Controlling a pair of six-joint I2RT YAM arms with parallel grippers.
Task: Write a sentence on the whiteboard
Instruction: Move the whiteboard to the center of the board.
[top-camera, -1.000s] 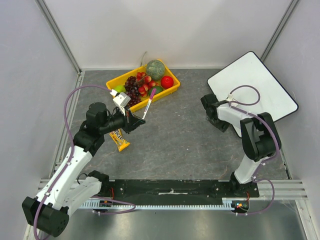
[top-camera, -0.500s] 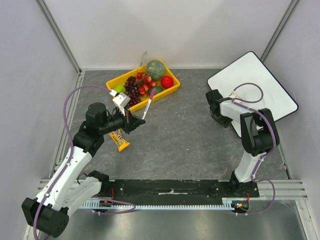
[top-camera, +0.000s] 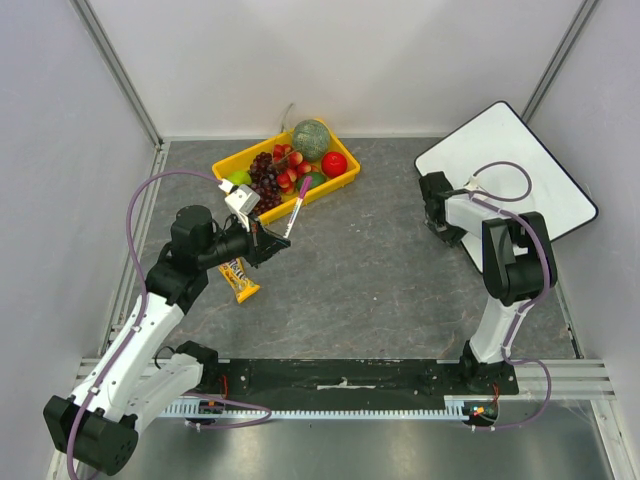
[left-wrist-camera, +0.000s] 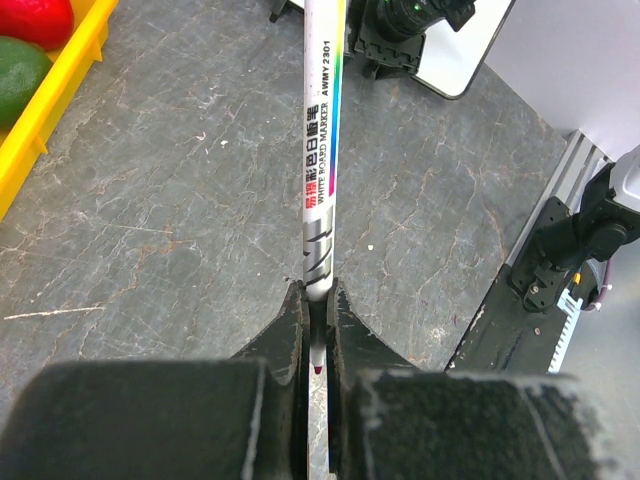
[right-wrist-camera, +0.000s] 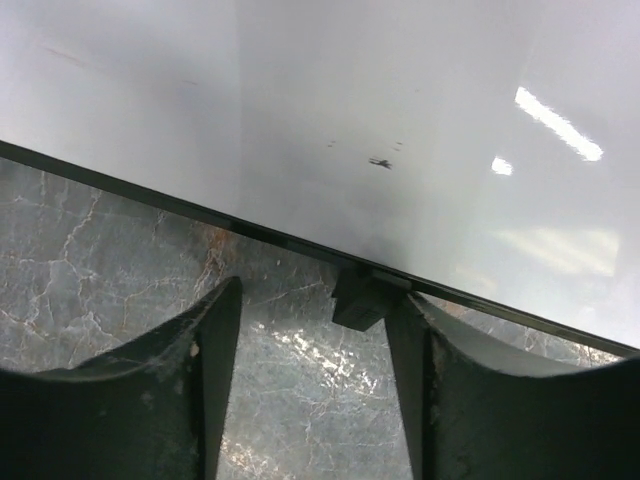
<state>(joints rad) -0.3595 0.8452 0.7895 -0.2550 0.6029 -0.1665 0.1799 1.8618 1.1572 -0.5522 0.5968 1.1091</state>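
The whiteboard (top-camera: 510, 170) lies at the back right, glossy white with a thin black rim. My right gripper (top-camera: 432, 192) is at its near left edge. In the right wrist view the right gripper (right-wrist-camera: 315, 295) stands open over the grey tabletop, and a small black clip (right-wrist-camera: 358, 298) on the whiteboard (right-wrist-camera: 400, 110) edge sits just inside its right finger. My left gripper (top-camera: 270, 241) hovers left of centre, shut on a white marker (top-camera: 297, 214). The left wrist view shows the marker (left-wrist-camera: 322, 130) pinched near its red tip by the left gripper (left-wrist-camera: 318, 300), pointing toward the whiteboard (left-wrist-camera: 465, 50).
A yellow tray (top-camera: 330, 190) of fruit sits at the back centre, just beyond the marker. A snack bar (top-camera: 238, 279) lies under the left arm. Grey walls and metal rails enclose the table. The tray's corner (left-wrist-camera: 60, 90) shows in the left wrist view.
The right gripper has moved away from me up to the whiteboard's edge, and its jaws have narrowed a little. The left arm and marker have not moved.
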